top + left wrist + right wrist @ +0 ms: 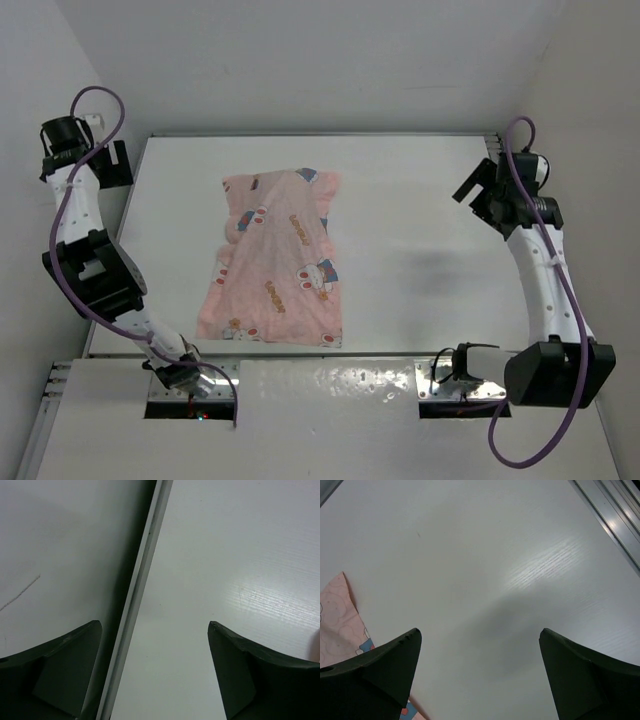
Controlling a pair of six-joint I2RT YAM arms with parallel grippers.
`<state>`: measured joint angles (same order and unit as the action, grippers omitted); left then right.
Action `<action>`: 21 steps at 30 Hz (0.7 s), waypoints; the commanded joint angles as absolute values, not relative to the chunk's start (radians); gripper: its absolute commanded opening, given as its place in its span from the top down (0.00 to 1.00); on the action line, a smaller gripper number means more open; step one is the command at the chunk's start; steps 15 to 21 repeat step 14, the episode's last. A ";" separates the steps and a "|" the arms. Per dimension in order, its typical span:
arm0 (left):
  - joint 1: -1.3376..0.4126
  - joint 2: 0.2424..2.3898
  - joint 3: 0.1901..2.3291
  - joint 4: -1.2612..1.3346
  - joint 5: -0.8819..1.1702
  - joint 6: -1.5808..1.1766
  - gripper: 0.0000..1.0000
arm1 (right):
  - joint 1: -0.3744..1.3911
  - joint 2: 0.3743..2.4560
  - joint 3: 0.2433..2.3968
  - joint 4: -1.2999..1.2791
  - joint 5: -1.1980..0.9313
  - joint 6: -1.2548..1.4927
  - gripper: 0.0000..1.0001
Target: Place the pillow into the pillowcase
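The pillowcase (pixel 270 265) lies spread, nothing protruding. The left gripper (pixel 155 625) and right gripper (pixel 480 632) gape empty, well clear either side; retreating should avoid snagging its cloth.

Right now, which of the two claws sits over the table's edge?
The left gripper: the table's edge rail runs right beneath it, while the right gripper hangs over the white tabletop.

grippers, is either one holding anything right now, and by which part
Nothing is held. The left gripper and the right gripper both stand open and empty, and the pillowcase lies apart from both.
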<state>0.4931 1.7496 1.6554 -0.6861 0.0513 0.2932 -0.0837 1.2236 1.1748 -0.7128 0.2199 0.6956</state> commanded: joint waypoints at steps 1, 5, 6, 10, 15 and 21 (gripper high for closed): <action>0.503 1.720 1.701 -0.695 0.078 0.308 0.14 | -0.098 1.175 1.170 -0.726 0.235 0.677 0.01; 0.503 1.706 1.707 -0.692 0.084 0.304 0.13 | -0.118 1.141 1.144 -0.712 0.221 0.669 0.01; 0.503 1.701 1.709 -0.692 0.090 0.302 0.13 | -0.121 1.128 1.134 -0.706 0.218 0.666 0.01; 0.502 1.695 1.709 -0.690 0.113 0.295 0.12 | -0.126 1.097 1.105 -0.666 0.213 0.672 0.01; 0.502 1.692 1.701 -0.692 0.121 0.299 0.12 | -0.126 1.075 1.083 -0.640 0.199 0.677 0.01; 0.502 1.692 1.701 -0.692 0.121 0.299 0.12 | -0.126 1.075 1.083 -0.640 0.199 0.677 0.01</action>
